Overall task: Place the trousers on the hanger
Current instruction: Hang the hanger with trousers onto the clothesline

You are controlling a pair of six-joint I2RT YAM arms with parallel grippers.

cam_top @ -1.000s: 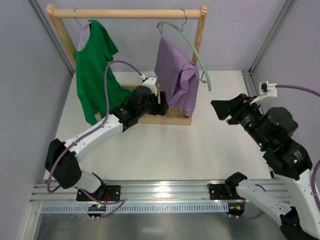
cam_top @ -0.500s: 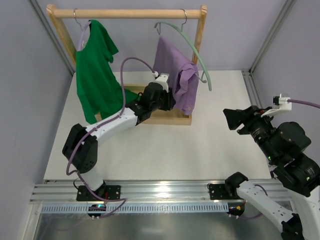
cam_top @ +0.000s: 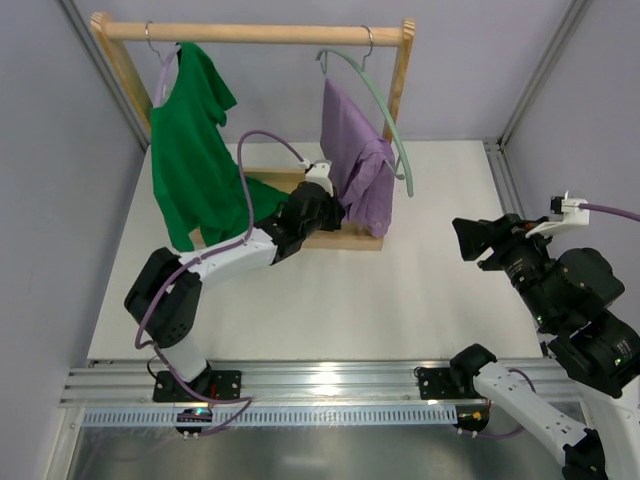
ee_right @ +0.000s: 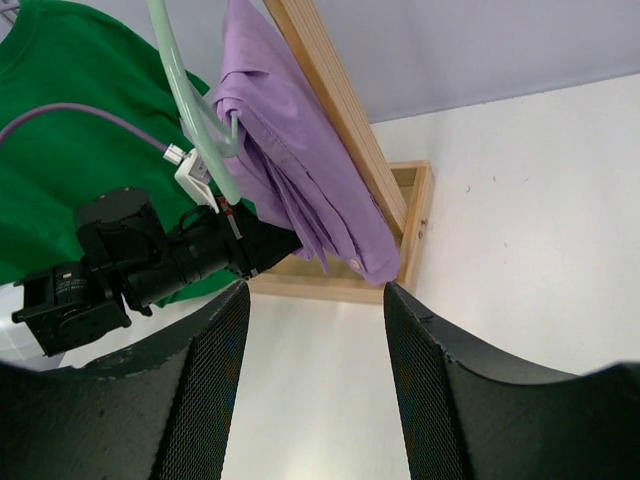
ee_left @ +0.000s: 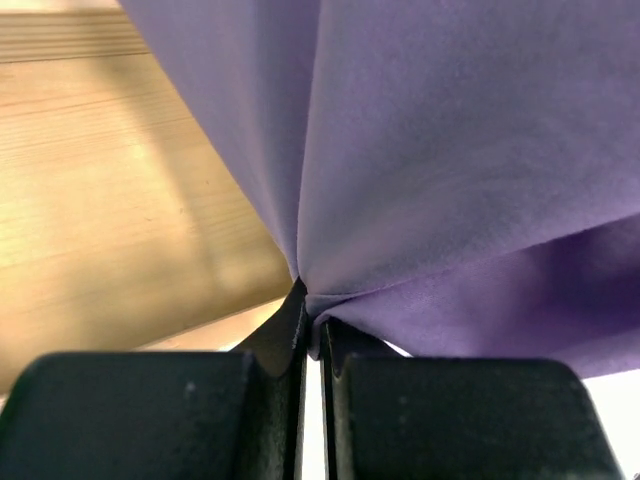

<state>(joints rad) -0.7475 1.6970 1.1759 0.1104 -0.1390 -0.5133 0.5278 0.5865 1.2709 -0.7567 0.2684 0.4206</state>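
Trousers (ee_left: 450, 150) fold lies hidden between clamped left fingers (ee_left: 150, 410).

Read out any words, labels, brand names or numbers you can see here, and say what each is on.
None: no text can be read in any view.
No print shows on the trousers, the hanger, the green T-shirt or the wooden rack.
The small board with a green light on the front rail is too small to read.

Both arms: white links w/ black joint housings. Left arm (cam_top: 225, 262) trails lilac cable (cam_top: 244, 175); right arm (cam_top: 575, 290) has white connector (cam_top: 565, 205) + lilac lead (cam_top: 610, 208) at 3 o'clock. Fingers (ee_right: 205, 400) black, mesh-textured.
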